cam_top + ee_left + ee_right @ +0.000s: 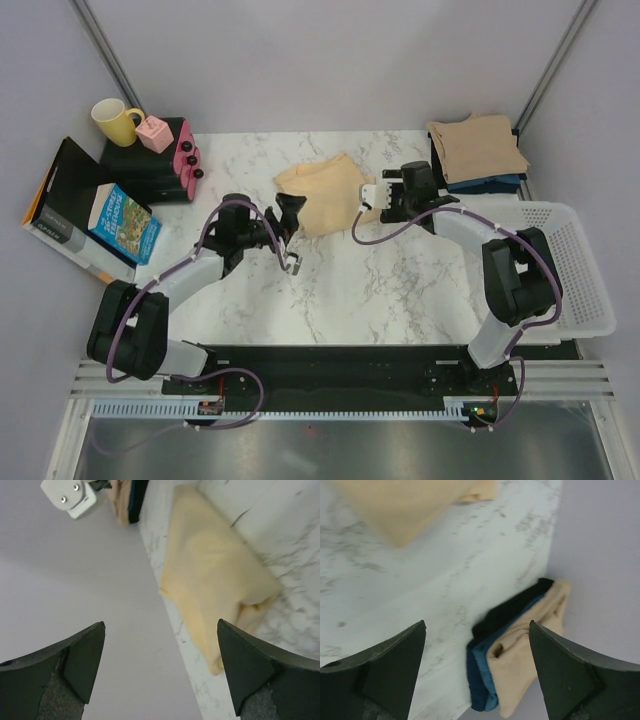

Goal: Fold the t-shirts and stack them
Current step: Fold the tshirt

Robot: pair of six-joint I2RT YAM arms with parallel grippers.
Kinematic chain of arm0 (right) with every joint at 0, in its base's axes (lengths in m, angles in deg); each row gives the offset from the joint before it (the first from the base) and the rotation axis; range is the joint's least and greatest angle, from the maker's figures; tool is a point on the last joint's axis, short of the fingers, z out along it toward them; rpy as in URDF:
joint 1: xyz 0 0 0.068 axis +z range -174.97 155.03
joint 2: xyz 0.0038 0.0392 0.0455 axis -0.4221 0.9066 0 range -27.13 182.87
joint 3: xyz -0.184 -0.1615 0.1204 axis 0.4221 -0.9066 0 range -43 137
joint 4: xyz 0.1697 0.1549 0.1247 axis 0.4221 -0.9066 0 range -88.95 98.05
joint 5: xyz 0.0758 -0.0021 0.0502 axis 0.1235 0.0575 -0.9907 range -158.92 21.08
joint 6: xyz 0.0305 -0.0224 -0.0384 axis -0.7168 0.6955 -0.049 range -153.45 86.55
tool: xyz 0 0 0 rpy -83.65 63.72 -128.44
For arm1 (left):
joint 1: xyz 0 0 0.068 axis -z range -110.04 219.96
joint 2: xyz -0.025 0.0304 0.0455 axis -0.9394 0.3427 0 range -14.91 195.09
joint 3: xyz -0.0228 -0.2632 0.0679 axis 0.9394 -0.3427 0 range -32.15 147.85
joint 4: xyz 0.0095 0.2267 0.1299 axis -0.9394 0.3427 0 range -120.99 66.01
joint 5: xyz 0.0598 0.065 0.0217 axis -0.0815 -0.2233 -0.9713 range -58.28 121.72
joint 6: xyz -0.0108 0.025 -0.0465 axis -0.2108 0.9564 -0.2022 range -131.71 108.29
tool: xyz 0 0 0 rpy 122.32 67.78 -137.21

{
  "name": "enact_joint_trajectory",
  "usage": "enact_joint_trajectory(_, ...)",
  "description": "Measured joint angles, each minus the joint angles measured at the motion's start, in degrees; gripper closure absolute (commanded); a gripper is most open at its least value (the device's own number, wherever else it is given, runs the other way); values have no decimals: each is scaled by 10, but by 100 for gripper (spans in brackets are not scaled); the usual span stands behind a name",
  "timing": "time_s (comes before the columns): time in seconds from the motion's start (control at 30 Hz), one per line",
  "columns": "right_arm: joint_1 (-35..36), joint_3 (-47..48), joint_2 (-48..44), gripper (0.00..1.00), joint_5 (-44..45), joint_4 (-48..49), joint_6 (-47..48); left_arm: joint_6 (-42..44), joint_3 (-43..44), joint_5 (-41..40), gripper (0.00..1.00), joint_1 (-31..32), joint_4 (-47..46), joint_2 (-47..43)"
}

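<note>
Both released, left tool [161, 623] and right tool [477, 623] flank a soft, rumpled cream t-shirt [322, 195] on the veined marble table [400, 290].

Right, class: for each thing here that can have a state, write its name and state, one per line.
Pale yellow t-shirt, loosely folded on the table, unheld.
Tan t-shirt, folded, top of the stack.
Teal t-shirt, folded, under the tan one.
Black t-shirt, folded, lowest in the stack.
Left tool, open, holding nothing.
Right tool, open, holding nothing.
Yellow mug, upright.
</note>
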Motion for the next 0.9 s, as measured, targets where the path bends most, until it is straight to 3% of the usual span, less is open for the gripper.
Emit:
enact_joint_trajectory(0.13,2,-46,-2,18,-42,-44,34,24,-48,9,5,33,71,-9)
enact_joint_trajectory(0.17,2,-52,-2,22,-51,-53,38,28,-54,9,11,39,84,-4)
enact_joint_trajectory(0.23,3,-55,-2,49,-66,-63,42,29,-55,9,25,50,103,12)
enact_joint_trajectory(0.27,3,-52,-2,63,-73,-66,37,29,-53,9,39,53,106,19)
enact_joint_trajectory(0.3,3,-47,-2,87,-77,-70,28,23,-44,9,51,58,112,34)
enact_joint_trajectory(0.33,3,-40,0,96,-79,-72,21,12,-35,7,70,61,114,45)
enact_joint_trajectory(0.37,3,-28,2,100,-82,-77,6,-1,-20,5,94,64,117,60)
enact_joint_trajectory(0.4,3,-11,7,100,-84,-81,-14,-22,0,3,98,67,117,74)
enact_joint_trajectory(0.63,4,90,33,100,-92,-64,-121,-168,113,-11,98,75,47,98)
enact_joint_trajectory(0.77,7,139,87,100,-85,-38,-164,-207,125,-25,98,81,-5,122)
enact_joint_trajectory(0.9,10,186,160,100,-78,-21,-198,-246,133,-74,98,95,-69,202)
